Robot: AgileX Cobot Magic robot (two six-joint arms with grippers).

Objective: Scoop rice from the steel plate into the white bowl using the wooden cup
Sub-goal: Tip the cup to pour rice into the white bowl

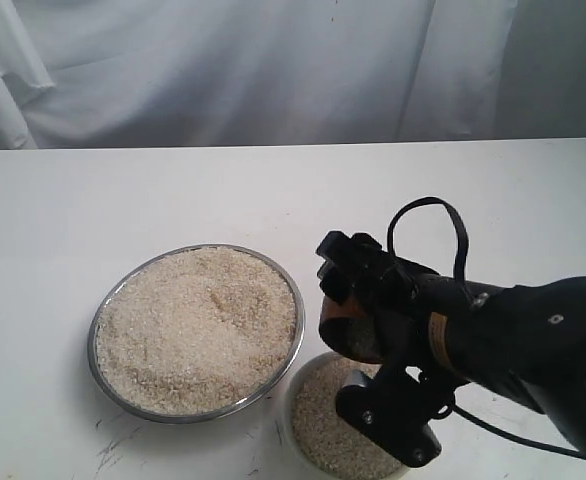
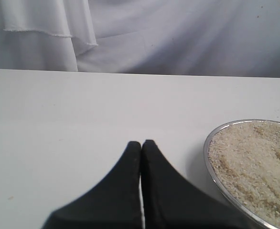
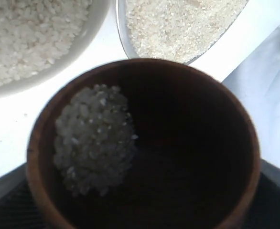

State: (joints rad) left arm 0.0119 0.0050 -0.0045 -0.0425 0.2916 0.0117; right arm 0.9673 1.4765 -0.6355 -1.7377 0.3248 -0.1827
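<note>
Rice (image 1: 198, 325) is lying heaped in the steel plate (image 1: 97, 335). More is filling the white bowl (image 1: 289, 405) just beside it, and a small clump is sitting inside the wooden cup (image 1: 345, 335). The right claw (image 1: 365, 340) is gripping that cup with its jaws spread wide, holding it tilted above the bowl's far edge, near the plate.

Tipped here, the grains are likely to be landing in the white bowl. The bowl is looking fairly full, so it may be overflowing soon. The rounded cup may also be slipping in the grip.

The left claw (image 2: 141, 148) is resting closed and empty beside the plate. No brand, label or writing is showing anywhere.
</note>
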